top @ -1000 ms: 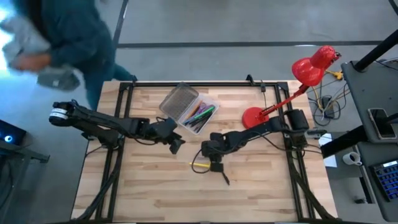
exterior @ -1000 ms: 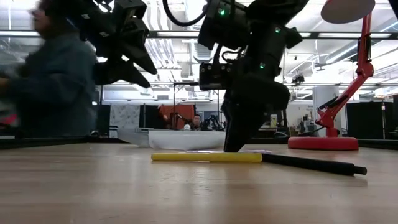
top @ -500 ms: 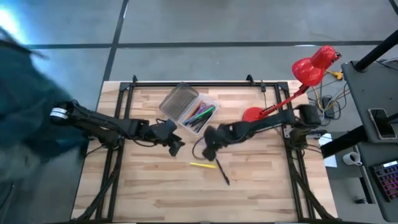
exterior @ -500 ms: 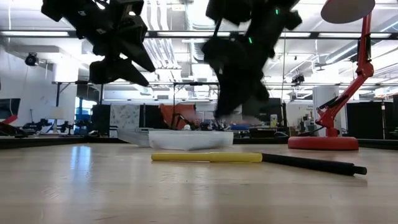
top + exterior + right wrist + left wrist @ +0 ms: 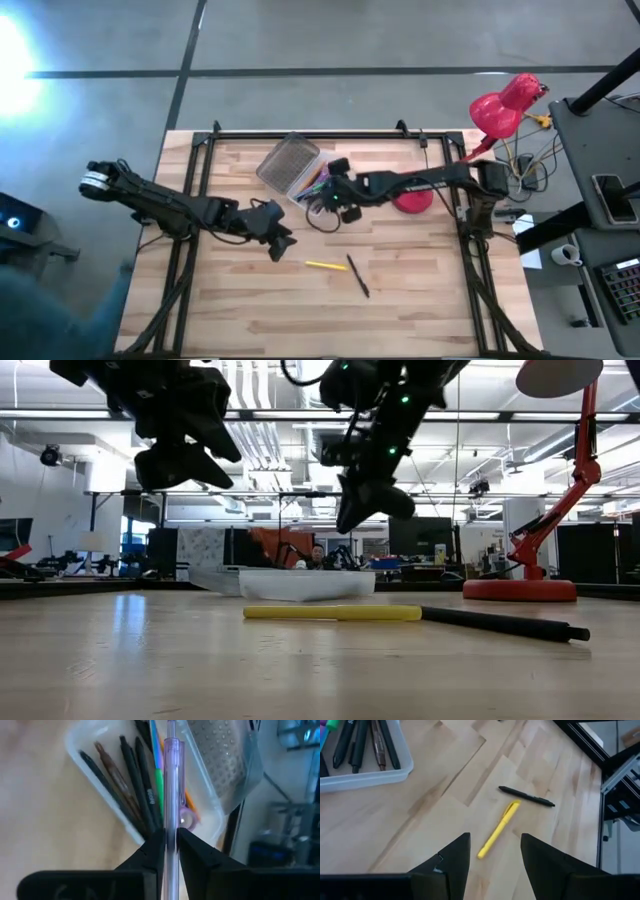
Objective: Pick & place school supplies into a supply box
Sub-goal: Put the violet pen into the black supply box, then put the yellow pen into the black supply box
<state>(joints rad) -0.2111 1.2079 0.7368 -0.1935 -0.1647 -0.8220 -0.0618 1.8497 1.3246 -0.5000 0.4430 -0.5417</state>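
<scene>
Right gripper (image 5: 171, 845) over the box (image 5: 312, 178), fingers pinched tight on a purple pen (image 5: 171, 780); pen's long axis runs straight out from the fingers, tip over the box. Left gripper (image 5: 492, 851) half open, empty, above the table, aimed toward the yellow pen (image 5: 498, 829) and black pen (image 5: 527, 797).

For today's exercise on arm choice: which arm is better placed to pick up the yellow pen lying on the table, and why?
Left. The left gripper is open and empty, close to the yellow pen, which lies ahead of its fingers in the left wrist view. The right gripper is over the supply box, shut on a purple pen.
</scene>
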